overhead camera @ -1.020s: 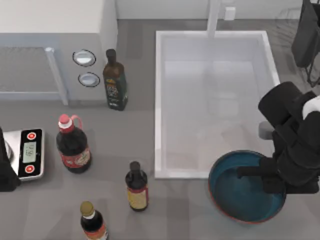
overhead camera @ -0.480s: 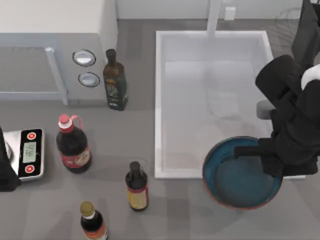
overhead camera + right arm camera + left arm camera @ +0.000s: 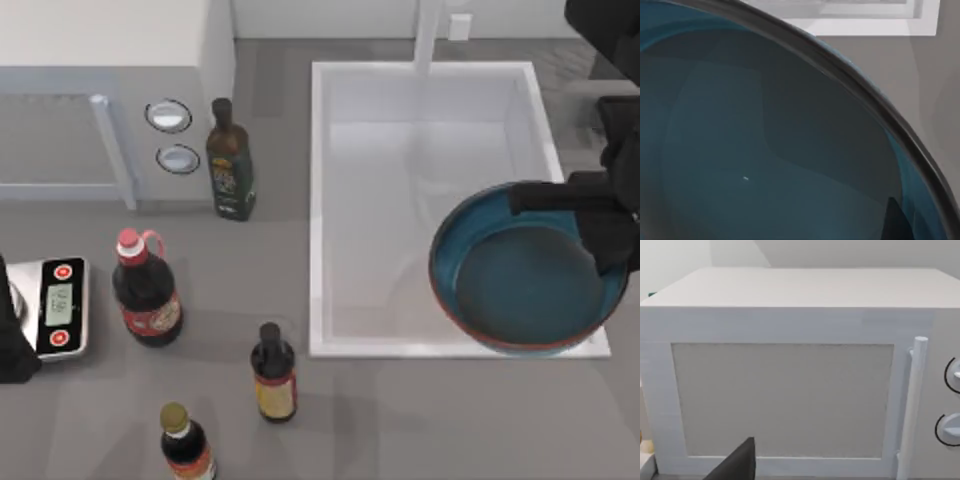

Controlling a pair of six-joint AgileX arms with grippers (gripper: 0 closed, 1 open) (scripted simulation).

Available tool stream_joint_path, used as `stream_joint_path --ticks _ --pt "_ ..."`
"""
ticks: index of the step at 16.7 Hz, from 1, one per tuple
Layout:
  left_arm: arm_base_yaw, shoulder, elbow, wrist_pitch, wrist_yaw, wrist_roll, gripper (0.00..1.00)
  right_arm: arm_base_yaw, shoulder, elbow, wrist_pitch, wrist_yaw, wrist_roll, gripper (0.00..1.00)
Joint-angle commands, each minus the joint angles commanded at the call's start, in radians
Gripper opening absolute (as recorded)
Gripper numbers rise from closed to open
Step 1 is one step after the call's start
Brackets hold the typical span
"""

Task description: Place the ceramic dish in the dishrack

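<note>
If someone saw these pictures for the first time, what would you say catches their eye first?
Most striking is the teal-blue ceramic dish, held by the right gripper at its far rim over the right part of the white sink basin. Next come the dark bottles standing on the counter left of the basin, and the white microwave at the table's far left.

The ceramic dish (image 3: 525, 275) is a wide, round, shallow bowl, glossy teal-blue inside with a thin reddish-brown rim. It is held up over the right front corner of the white sink basin (image 3: 420, 90), slightly tilted, its rim overhanging the basin's front and right walls. The right pincer (image 3: 590, 205) grips its far right rim, and in the right wrist view the dish's blue inside (image 3: 765, 150) looms close.
</note>
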Motion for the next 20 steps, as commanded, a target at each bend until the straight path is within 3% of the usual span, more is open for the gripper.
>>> stream_joint_path --ticks 4,11,15,20 --pt "0.000 0.000 0.000 0.000 0.000 0.000 1.00 -0.005 -0.029 0.084 -0.085 -0.001 -0.006 0.00" --pt "0.000 0.000 0.000 0.000 0.000 0.000 1.00 -0.059 -0.056 0.068 -0.024 -0.037 -0.030 0.00" --pt "0.000 0.000 0.000 0.000 0.000 0.000 1.00 -0.244 -0.143 0.011 0.193 -0.148 -0.106 0.00" --pt "0.000 0.000 0.000 0.000 0.000 0.000 1.00 -0.574 -0.285 -0.123 0.629 -0.334 -0.244 0.00"
